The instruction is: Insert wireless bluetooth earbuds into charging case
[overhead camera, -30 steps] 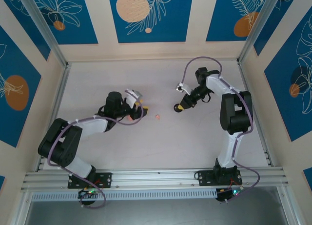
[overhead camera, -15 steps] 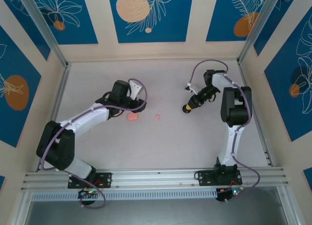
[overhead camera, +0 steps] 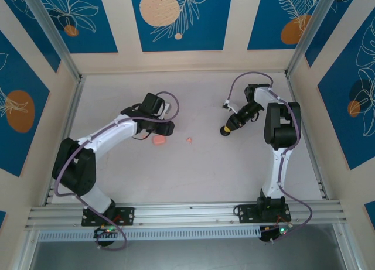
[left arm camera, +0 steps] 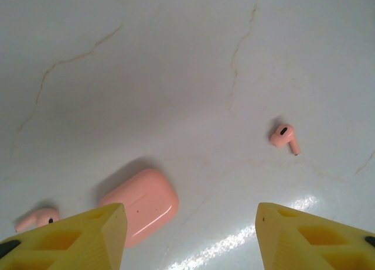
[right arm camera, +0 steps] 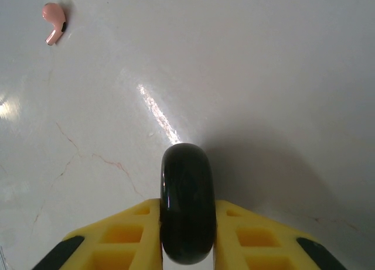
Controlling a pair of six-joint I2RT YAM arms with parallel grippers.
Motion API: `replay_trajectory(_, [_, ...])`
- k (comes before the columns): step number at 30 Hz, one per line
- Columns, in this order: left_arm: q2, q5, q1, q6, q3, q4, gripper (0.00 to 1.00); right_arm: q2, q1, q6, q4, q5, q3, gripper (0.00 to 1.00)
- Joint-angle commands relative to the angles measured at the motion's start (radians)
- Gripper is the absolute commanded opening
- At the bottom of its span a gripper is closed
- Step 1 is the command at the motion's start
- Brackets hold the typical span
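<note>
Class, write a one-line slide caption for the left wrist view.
Open yellow jaws frame a pink case, one pink earbud left of it, a second earbud farther right.

Robot lab cell: alu rail frame (overhead camera: 187,210), blue printed panels (overhead camera: 176,18), white tabletop (overhead camera: 199,170).

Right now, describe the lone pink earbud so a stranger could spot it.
On the pale table, look between the two arms, just right of the pink case. The earbud is far smaller than the case and lies alone.

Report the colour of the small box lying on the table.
Pink box, clearest in the left wrist view.
</note>
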Motion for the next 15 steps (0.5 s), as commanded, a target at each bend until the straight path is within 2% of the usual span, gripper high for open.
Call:
replay_trajectory(1, [0.023,-0.027,-0.017,-0.064,0.051,-0.123,0.59,0.039,-0.005,0.009,0.015,0.029,0.021,0.28])
replay_trajectory(15, [0.12,-0.096,-0.059,-0.163,0.187,-0.327,0.61,-0.001,-0.004,0.089,0.102,0.058,0.028,0.43])
